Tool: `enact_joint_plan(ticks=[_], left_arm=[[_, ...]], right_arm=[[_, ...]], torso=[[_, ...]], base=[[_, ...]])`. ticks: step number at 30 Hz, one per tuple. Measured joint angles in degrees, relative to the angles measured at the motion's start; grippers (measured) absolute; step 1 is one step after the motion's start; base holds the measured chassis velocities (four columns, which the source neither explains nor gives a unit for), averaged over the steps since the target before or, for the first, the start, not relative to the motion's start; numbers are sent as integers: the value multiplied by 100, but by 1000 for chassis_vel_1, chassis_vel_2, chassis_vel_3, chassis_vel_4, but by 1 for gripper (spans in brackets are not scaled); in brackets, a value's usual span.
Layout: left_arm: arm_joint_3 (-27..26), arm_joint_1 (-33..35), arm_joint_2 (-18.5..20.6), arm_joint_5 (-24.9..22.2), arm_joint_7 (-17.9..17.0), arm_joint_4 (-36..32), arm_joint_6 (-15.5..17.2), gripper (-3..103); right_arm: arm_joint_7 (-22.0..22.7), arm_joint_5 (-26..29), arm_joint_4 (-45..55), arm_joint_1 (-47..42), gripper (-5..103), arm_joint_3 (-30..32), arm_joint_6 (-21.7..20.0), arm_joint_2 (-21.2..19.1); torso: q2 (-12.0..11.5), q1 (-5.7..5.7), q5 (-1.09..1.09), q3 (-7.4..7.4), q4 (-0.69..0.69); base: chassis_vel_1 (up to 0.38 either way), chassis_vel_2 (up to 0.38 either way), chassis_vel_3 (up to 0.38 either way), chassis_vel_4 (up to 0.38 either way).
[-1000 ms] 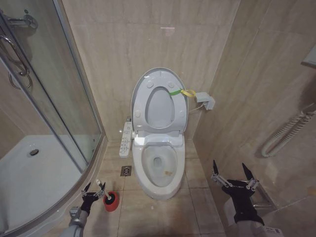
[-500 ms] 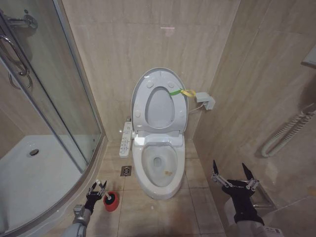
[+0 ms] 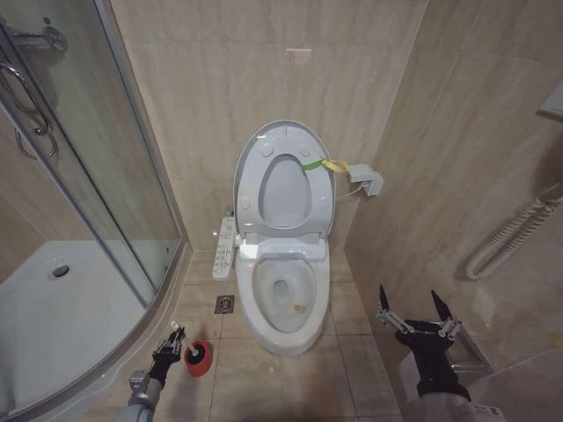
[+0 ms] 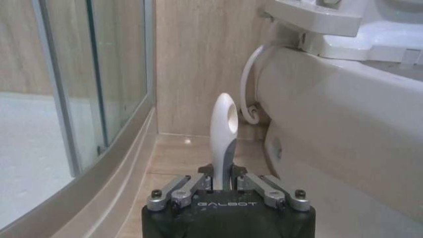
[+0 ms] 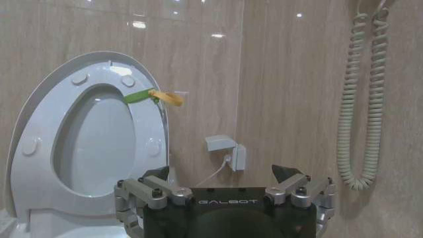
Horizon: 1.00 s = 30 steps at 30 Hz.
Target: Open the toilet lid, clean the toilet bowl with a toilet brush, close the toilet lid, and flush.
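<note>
Toilet lid [image 3: 283, 180] is standing raised against the tiled wall above one toilet bowl [image 3: 283, 294] in the head view, while the left hand [image 3: 171, 341] is closing on the toilet brush [image 3: 179, 337] in its red holder cup [image 3: 198, 359] on the floor and the right hand [image 3: 410, 309] is hovering spread apart. Left wrist view is showing that hand's fingers [image 4: 182, 188] clamping the one white brush handle beside the shower glass [image 4: 92, 84]. Right wrist view is showing open fingers [image 5: 155, 191] facing the lid with its yellow-green strap [image 5: 155, 96].
</note>
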Motion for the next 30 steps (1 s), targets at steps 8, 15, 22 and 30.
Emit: enact_joint_plan(ticks=[8, 15, 22, 30], left_arm=[[-44, -67, -2, -134, 263, 87, -96, 16], [-118, -5, 6, -172, 288, 5, -54, 16], [-242, 90, 13, -172, 233, -106, -115, 16], [-306, 240, 35, -431, 332, -316, -163, 16]], right_arm=[[0, 0, 0, 0, 100, 0, 0, 0], [0, 0, 0, 0, 100, 0, 0, 0], [0, 0, 0, 0, 100, 0, 0, 0], [0, 0, 0, 0, 100, 0, 0, 0]], torso=[[0, 1, -1, 0, 0], [0, 1, -1, 1, 0], [0, 1, -1, 0, -1], [0, 1, -1, 0, 0]], base=[[0, 0, 0, 0], [0, 0, 0, 0], [0, 0, 0, 0], [0, 0, 0, 0]])
